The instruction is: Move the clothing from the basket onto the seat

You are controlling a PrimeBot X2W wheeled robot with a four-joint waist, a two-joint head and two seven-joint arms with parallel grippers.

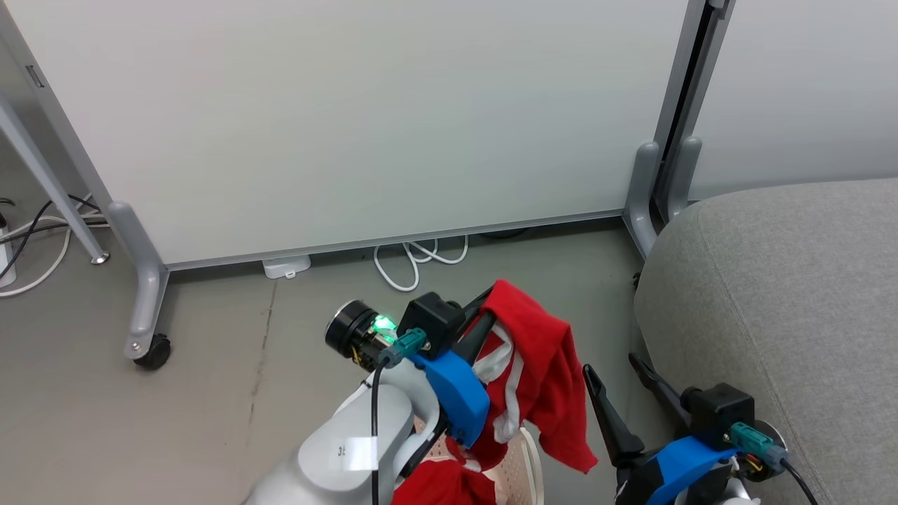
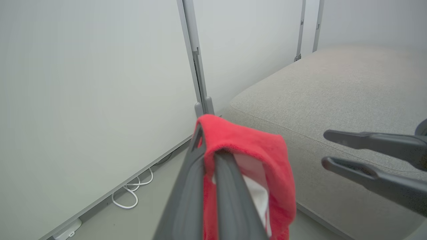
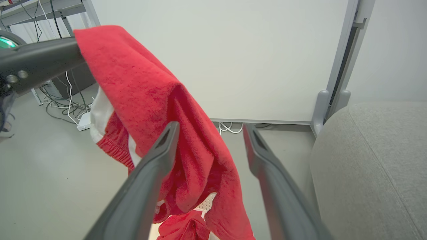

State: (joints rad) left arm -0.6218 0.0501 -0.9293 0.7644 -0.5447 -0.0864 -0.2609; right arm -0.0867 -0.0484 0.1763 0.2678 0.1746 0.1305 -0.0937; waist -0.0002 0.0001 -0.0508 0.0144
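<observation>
A red garment [image 1: 544, 351] is clamped between the left fingers [image 2: 230, 200]; the right fingers [image 1: 609, 412], beside it, are spread wide.

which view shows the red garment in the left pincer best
Head view: the red garment hangs in full from the shut left pincer, white trim showing. The right wrist view has it close up, partly behind a finger and cut off below. The left wrist view catches its top fold.

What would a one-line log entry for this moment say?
left gripper: shut on red garment, hanging over basket | right gripper: open, empty | other garment: in basket
</observation>
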